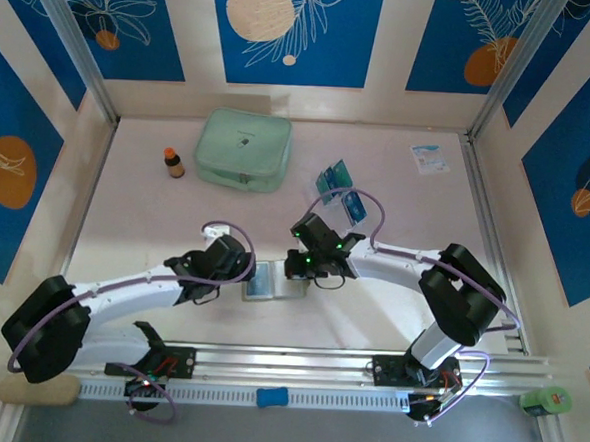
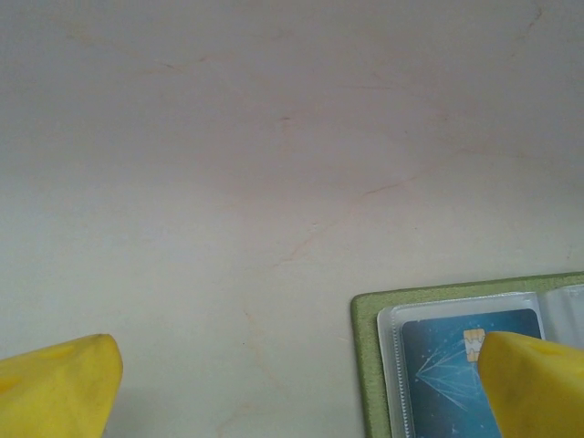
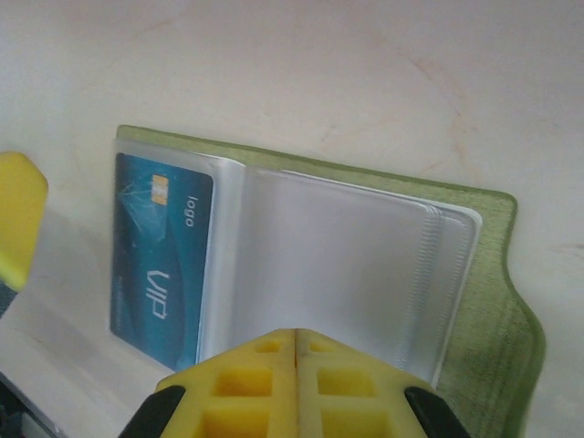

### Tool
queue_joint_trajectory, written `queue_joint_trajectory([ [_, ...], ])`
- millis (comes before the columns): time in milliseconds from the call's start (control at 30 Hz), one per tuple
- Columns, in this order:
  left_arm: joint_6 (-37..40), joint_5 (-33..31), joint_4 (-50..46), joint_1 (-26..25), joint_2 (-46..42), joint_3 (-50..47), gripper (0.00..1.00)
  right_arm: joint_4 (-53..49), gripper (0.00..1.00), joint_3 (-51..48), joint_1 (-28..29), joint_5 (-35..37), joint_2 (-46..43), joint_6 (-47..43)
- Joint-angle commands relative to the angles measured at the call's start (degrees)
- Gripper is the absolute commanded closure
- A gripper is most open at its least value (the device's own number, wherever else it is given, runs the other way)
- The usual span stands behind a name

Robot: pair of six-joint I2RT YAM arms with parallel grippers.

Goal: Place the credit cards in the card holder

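The olive-green card holder (image 1: 271, 283) lies open on the table between my two grippers. One blue credit card (image 3: 160, 255) marked VIP sits in the left clear sleeve, also seen as credit card (image 2: 447, 370). More blue and teal credit cards (image 1: 338, 190) stand in a clear holder farther back. My right gripper (image 3: 297, 334) is shut with nothing between its fingers, its tip over the near edge of the clear sleeves (image 3: 338, 265). My left gripper (image 2: 297, 392) is open wide; one yellow finger (image 2: 534, 383) is over the card and the other finger (image 2: 55, 388) over bare table.
A pale mint zip pouch (image 1: 243, 150) and a small brown bottle (image 1: 173, 162) stand at the back left. A white-and-blue paper packet (image 1: 430, 157) lies at the back right. A green object (image 1: 546, 401) sits off the near right corner.
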Motion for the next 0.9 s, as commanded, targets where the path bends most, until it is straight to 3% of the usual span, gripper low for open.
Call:
queue_joint_trajectory([
  [0, 0.8, 1.3, 0.6, 0.6, 1.3, 2.0, 0.0, -1.2, 1.0, -0.9, -0.1, 1.6, -1.1, -1.1],
  [600, 1.4, 4.1, 1.6, 0.7, 4.4, 4.2, 0.0, -1.2, 1.0, -5.1, -0.1, 4.1, 2.3, -1.5],
  [867, 1.5, 7.4, 6.8, 0.6, 5.2, 3.6, 0.0, -0.8, 1.0, -7.0, -0.1, 4.4, 1.7, -0.7],
])
